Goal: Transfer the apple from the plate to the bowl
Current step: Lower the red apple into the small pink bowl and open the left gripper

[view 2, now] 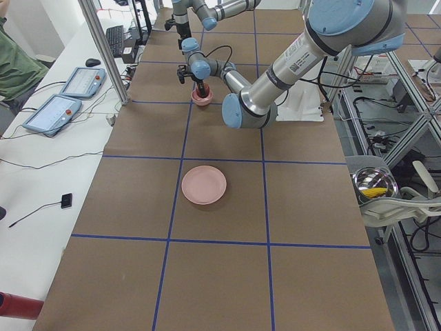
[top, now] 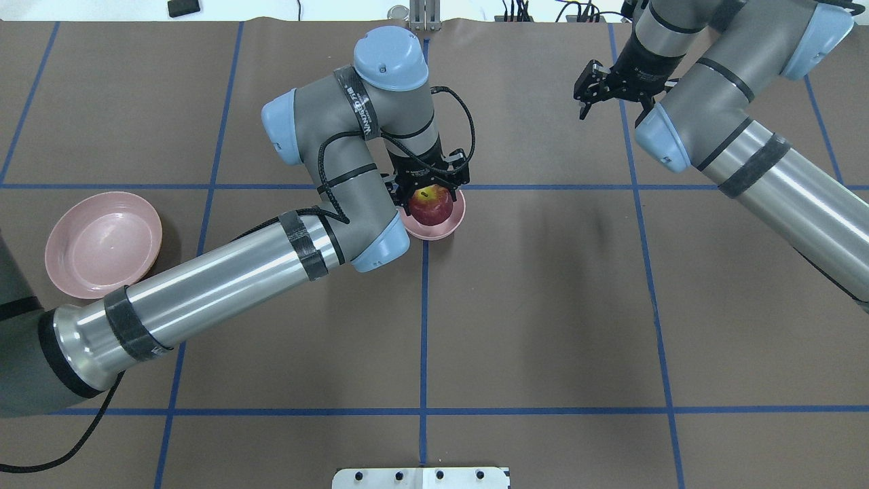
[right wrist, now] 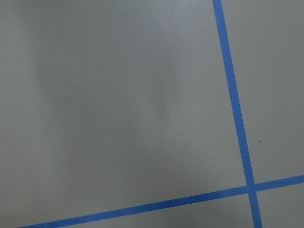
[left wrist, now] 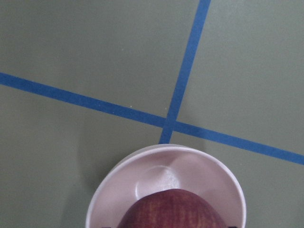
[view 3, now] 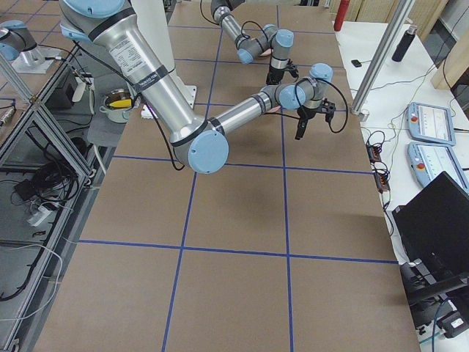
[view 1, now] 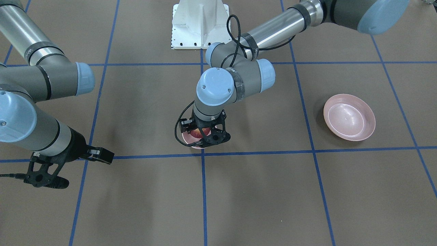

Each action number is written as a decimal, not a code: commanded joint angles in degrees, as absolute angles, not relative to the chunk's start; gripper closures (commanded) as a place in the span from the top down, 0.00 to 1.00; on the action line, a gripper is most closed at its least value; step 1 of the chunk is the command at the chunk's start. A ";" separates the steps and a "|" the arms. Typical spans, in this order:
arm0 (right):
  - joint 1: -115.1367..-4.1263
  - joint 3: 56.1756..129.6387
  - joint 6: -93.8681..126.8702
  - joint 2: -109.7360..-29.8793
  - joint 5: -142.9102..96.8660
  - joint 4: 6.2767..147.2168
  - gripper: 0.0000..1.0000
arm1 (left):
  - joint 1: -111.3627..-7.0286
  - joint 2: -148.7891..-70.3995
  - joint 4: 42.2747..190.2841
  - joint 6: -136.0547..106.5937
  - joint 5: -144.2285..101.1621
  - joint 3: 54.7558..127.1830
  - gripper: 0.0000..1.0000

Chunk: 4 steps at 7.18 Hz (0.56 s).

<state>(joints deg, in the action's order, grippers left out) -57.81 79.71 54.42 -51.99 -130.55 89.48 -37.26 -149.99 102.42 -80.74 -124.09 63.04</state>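
The dark-red apple sits between the fingers of my left gripper, low in the small deep pink bowl at the table's middle grid crossing. The gripper is shut on the apple. In the left wrist view the apple fills the bottom edge over the bowl. In the front view the gripper covers most of the bowl. The wide shallow pink plate lies empty on my left side, on the right in the front view. My right gripper is open and empty, held above the far right of the table.
Blue tape lines divide the brown table into squares. The white robot base stands at the near edge of the table. My left forearm stretches between plate and bowl. The right wrist view shows only bare table and tape.
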 commanded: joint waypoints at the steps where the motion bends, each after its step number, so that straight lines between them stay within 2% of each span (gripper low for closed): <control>1: -57.92 79.80 54.40 -51.94 -130.78 89.47 1.00 | -37.09 -151.51 102.48 -82.70 -122.53 60.66 0.12; 3: -58.18 80.07 54.32 -51.94 -130.96 89.21 1.00 | -37.00 -151.70 102.48 -86.47 -120.68 60.12 0.63; 4: -58.18 80.33 54.23 -51.94 -131.04 89.12 1.00 | -37.00 -151.70 102.48 -86.40 -120.06 60.20 0.98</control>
